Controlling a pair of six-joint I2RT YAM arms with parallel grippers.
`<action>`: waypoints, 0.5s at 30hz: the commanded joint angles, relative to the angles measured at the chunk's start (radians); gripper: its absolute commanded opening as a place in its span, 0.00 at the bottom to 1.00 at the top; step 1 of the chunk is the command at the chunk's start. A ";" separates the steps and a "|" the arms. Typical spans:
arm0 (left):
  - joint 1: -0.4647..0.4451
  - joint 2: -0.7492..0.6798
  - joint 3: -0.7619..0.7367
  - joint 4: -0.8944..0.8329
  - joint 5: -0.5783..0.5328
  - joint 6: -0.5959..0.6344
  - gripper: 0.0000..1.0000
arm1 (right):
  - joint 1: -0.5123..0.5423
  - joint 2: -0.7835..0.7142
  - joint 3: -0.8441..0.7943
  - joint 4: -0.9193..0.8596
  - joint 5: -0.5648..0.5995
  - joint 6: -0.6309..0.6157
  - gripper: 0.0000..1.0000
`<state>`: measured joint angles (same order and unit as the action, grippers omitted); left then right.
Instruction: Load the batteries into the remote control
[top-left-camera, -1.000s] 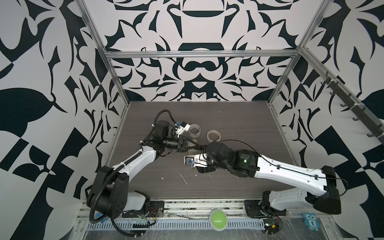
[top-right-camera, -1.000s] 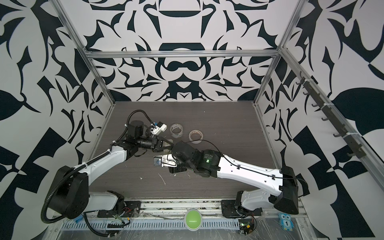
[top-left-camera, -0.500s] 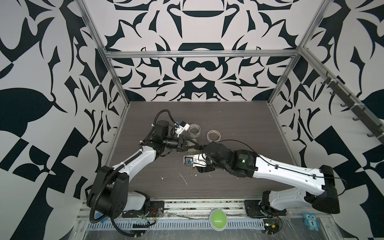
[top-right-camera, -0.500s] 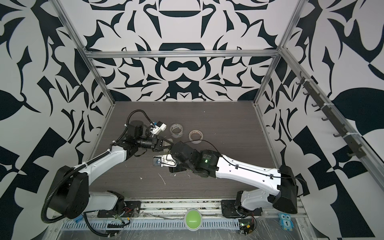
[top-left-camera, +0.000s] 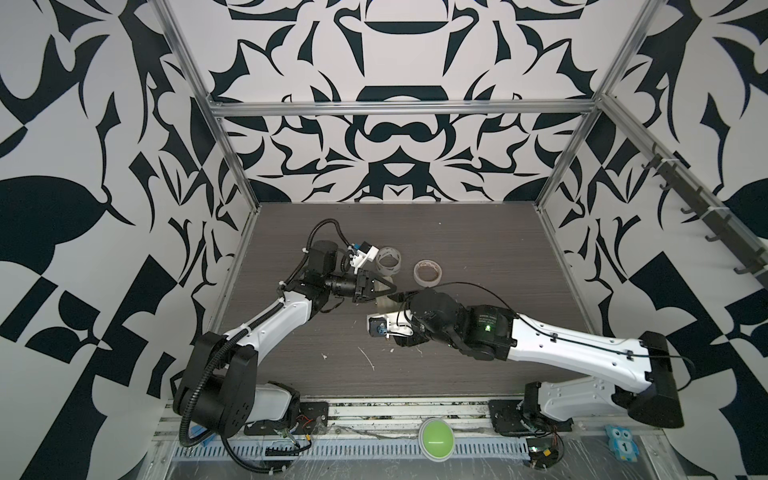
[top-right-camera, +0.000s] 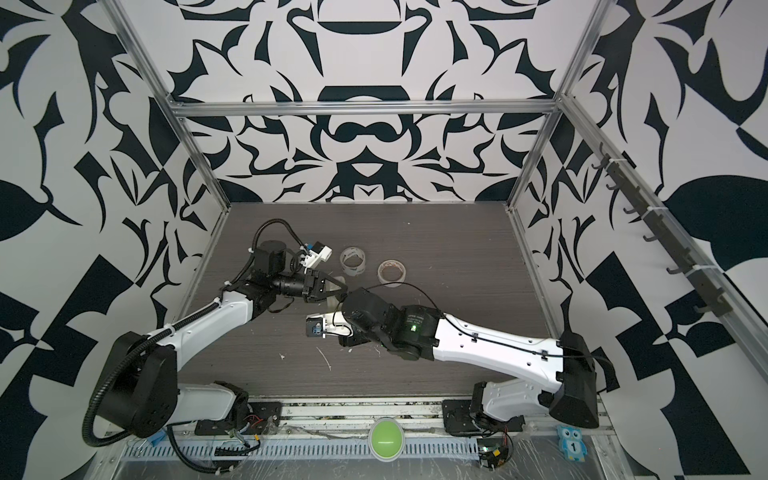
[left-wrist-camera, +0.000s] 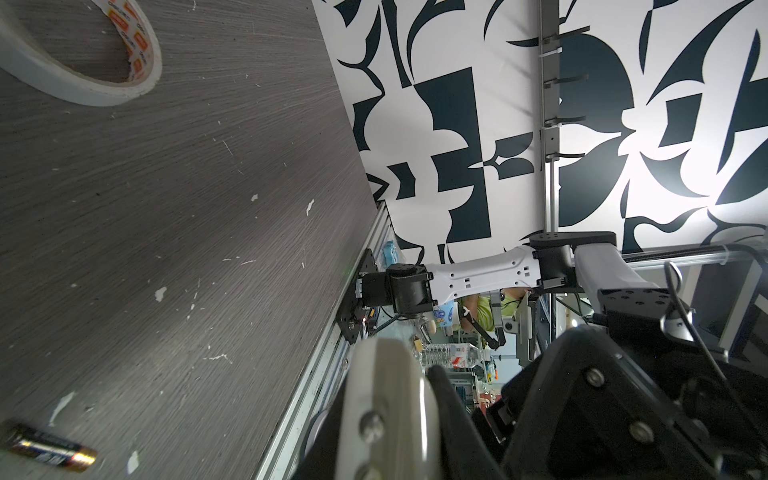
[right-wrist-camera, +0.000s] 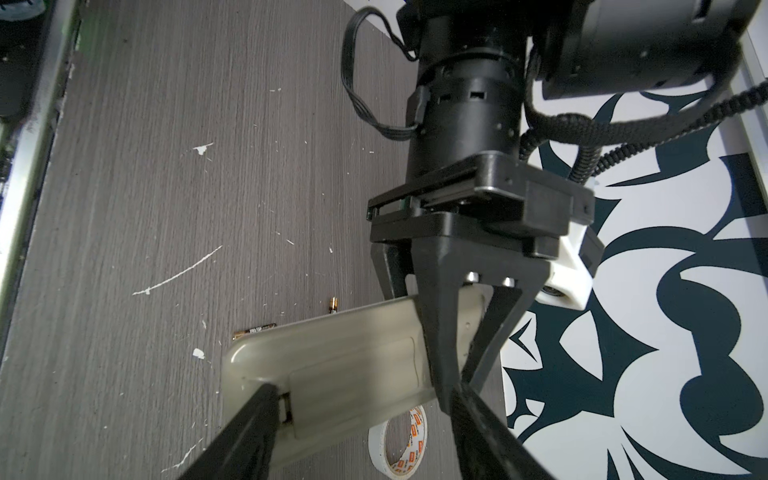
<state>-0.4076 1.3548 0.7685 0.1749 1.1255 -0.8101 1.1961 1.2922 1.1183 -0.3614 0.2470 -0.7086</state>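
Grip on the remote, seen chiefly from my right wrist. My left pincer (right-wrist-camera: 436, 357), matt black plastic with wedge-shaped fingers, is pressed together on one end of the slim, off-white, round-cornered plastic remote control (right-wrist-camera: 332, 357) and holds it above the table. The remote's smooth back faces my right wrist camera. A flat rectangular battery cover (right-wrist-camera: 353, 382) with a small latch notch at one end sits in that back.

My right pincer (right-wrist-camera: 363, 395) stands spread, its two long black fingers reaching over the remote's back. One fingertip (right-wrist-camera: 266, 399) is at the latch end of the cover; whether the other touches the remote I cannot tell.

Two thin cylindrical batteries (right-wrist-camera: 254, 330), dark-sleeved with gold ends, lie apart on the table close to the remote's far edge, the second (right-wrist-camera: 333, 305) half hidden behind it.

The dark grey wood-grain laminate table (right-wrist-camera: 145, 187) is matt, scratched and flecked with white. Further back sit a translucent tape roll (top-left-camera: 388, 266) and, near it, a pale tape roll with a brownish core (top-left-camera: 428, 272). Black-and-white patterned wall panels (top-left-camera: 399, 145) in a bare aluminium frame (top-left-camera: 399, 107) enclose the cell
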 joint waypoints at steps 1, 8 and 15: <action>-0.011 -0.012 0.026 -0.005 0.069 -0.009 0.00 | -0.007 -0.021 -0.004 0.109 0.073 -0.015 0.69; -0.010 -0.013 0.026 -0.006 0.067 -0.009 0.00 | 0.000 -0.031 -0.012 0.121 0.082 -0.023 0.69; -0.011 -0.013 0.028 -0.006 0.069 -0.008 0.00 | 0.004 -0.040 -0.018 0.134 0.095 -0.026 0.69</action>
<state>-0.4061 1.3548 0.7685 0.1749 1.1263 -0.8120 1.2079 1.2835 1.1019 -0.3290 0.2729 -0.7300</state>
